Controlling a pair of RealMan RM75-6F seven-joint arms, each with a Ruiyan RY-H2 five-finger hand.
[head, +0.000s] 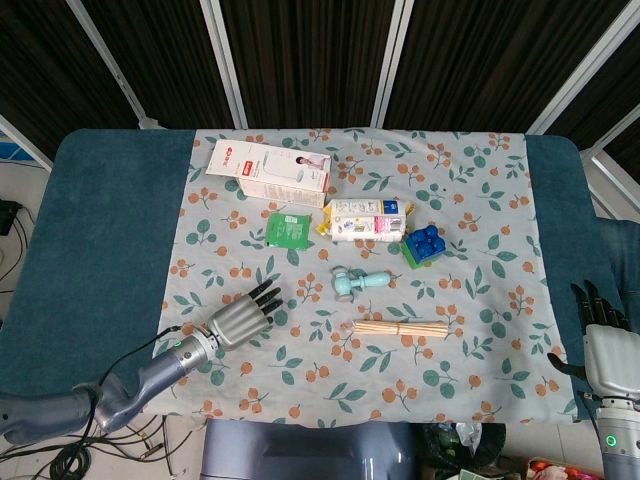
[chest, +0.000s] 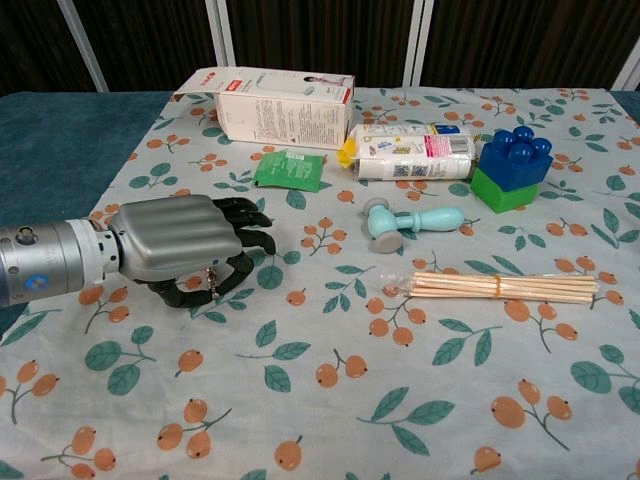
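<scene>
On a floral cloth (head: 480, 180) over a blue table (head: 100, 220): white-and-red box (head: 268, 173) at the back, tissue pack (head: 365, 221) just beside blue-on-green blocks (head: 423, 245), teal roller (head: 360, 284) nearer, bundled wooden sticks (head: 400, 329) in front.

The left hand (chest: 185, 245) has a brushed, matt grey metal back and glossy black plastic fingers (chest: 245, 212). Under it lies a smooth printed cloth (chest: 330, 400) with leaves and berries, over rougher matt teal fabric (head: 95, 230). At centre right, the bundled sticks (chest: 505, 287) look like pale bare wood. The small roller (chest: 405, 221) is smooth teal plastic; the toy blocks (chest: 512, 168) shine faintly. The carton (chest: 275, 105) is matt cardboard.
</scene>
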